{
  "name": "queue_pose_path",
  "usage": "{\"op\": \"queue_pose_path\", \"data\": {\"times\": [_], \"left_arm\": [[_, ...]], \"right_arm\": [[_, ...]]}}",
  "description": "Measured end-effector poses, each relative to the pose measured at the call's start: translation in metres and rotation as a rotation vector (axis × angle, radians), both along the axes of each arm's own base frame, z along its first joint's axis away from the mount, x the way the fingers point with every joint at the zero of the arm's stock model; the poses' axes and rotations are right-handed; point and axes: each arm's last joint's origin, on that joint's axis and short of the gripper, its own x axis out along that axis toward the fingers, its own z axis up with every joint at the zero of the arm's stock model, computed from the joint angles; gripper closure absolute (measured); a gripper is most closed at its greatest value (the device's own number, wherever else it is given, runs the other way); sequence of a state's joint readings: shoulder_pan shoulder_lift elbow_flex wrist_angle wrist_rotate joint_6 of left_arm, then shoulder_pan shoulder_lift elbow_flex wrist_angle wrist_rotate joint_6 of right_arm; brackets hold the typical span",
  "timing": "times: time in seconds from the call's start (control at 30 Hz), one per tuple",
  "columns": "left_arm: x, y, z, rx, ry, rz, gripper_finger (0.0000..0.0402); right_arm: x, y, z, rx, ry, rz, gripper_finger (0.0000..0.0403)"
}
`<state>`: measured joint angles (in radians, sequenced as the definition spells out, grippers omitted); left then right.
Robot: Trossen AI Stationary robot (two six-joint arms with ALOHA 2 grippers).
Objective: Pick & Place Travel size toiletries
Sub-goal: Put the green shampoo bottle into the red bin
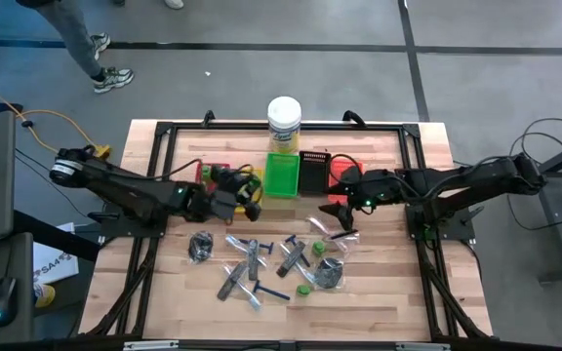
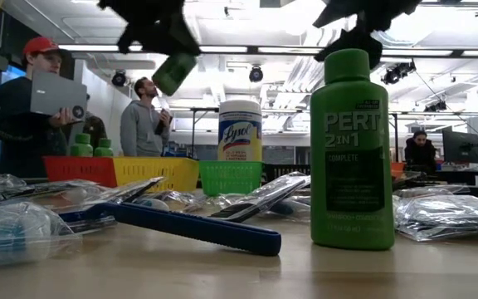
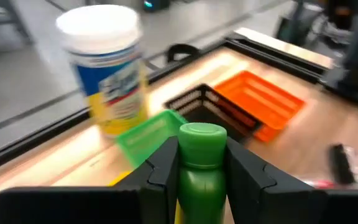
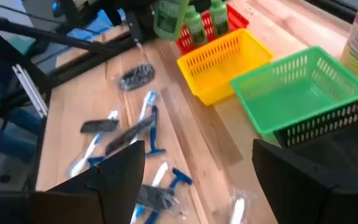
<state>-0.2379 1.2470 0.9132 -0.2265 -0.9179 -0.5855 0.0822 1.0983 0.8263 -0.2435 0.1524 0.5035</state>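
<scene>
Wooden slatted table (image 1: 379, 302), black-framed; open room behind with ceiling strip lights and people standing. White-lidded jar (image 1: 284, 123) upright at the far edge, beside a row of red, yellow, green (image 1: 282, 175), black and orange trays. Left gripper (image 3: 199, 163): above the yellow tray, fingers clamped on a small green bottle (image 3: 199, 168), long axis across the fingers, cap pointing up. Right gripper (image 4: 197, 171): by the orange tray, fingers spread wide, empty. Remaining toiletries (image 1: 266, 263): razors, toothbrushes, sachets and green bottles scattered mid-table at mixed angles.
</scene>
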Motion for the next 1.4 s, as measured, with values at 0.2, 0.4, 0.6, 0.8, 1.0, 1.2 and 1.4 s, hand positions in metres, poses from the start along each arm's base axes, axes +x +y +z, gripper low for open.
{"op": "queue_pose_path", "data": {"times": [0.2, 0.4, 0.6, 0.8, 1.0, 1.2, 1.4], "left_arm": [[-0.022, -0.003, -0.023, 0.037, -0.046, 0.149, 0.0313], [-0.033, 0.009, -0.051, 0.082, -0.061, 0.299, 0.0313], [-0.044, 0.028, -0.081, 0.059, -0.05, 0.399, 0.0313], [-0.05, 0.045, -0.093, 0.061, -0.023, 0.475, 0.0313], [-0.049, 0.059, -0.097, 0.06, 0.006, 0.536, 0.0313], [-0.043, 0.065, -0.111, 0.052, 0.055, 0.556, 0.0313], [-0.037, 0.068, -0.125, 0.029, 0.041, 0.593, 0.0313]], "right_arm": [[0.001, -0.001, 0.0, -0.011, -0.007, -0.016, 0.012], [0.001, -0.001, 0.001, -0.025, -0.017, -0.043, 0.012], [0.001, -0.002, 0.001, -0.034, -0.019, -0.059, 0.012], [0.001, -0.002, 0.002, -0.039, -0.022, -0.075, 0.012], [0.001, -0.003, 0.002, -0.048, -0.024, -0.091, 0.012], [0.001, -0.003, 0.002, -0.052, -0.025, -0.098, 0.012], [0.001, -0.003, 0.002, -0.05, -0.024, -0.095, 0.012]]}}
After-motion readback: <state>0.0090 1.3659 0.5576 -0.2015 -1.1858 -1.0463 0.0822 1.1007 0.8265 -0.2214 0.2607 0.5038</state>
